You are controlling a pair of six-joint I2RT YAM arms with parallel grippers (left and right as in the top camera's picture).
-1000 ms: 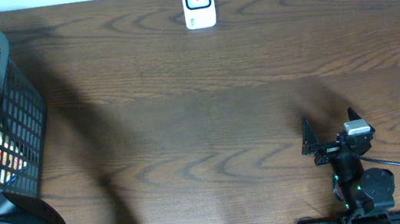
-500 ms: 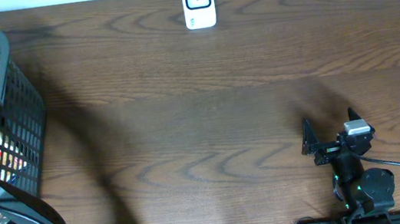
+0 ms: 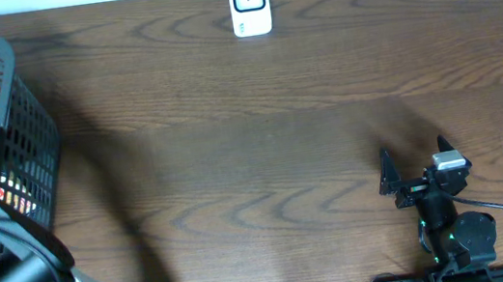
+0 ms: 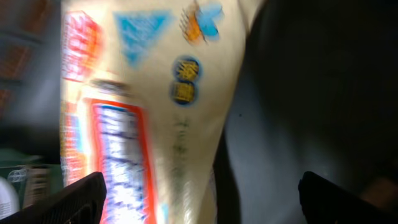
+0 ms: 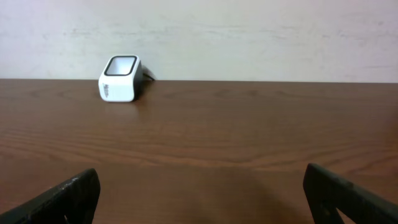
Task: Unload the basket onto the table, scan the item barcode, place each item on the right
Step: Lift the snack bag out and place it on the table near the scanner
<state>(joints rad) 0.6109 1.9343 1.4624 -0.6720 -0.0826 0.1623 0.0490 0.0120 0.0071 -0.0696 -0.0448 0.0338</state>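
Left gripper (image 4: pixel 199 202) reaching into the basket (image 3: pixel 25 122) — both claws gaping, nothing gripped.
At the left edge of the table (image 3: pixel 234 153), the wide-open left claw is facing a blurred cream packet (image 4: pixel 155 112) with red and blue print inside the grey mesh basket; the white scanner (image 3: pixel 250 5) is standing at the far edge's middle — the right gripper (image 3: pixel 415 154) is resting open near the front right corner, pointing toward it.

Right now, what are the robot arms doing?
The left gripper is down inside the basket, open over a colourful packet, with nothing grabbed yet. The right gripper is open and empty near the front of the table, facing the white scanner at the far edge. Nothing is at the scanner yet.
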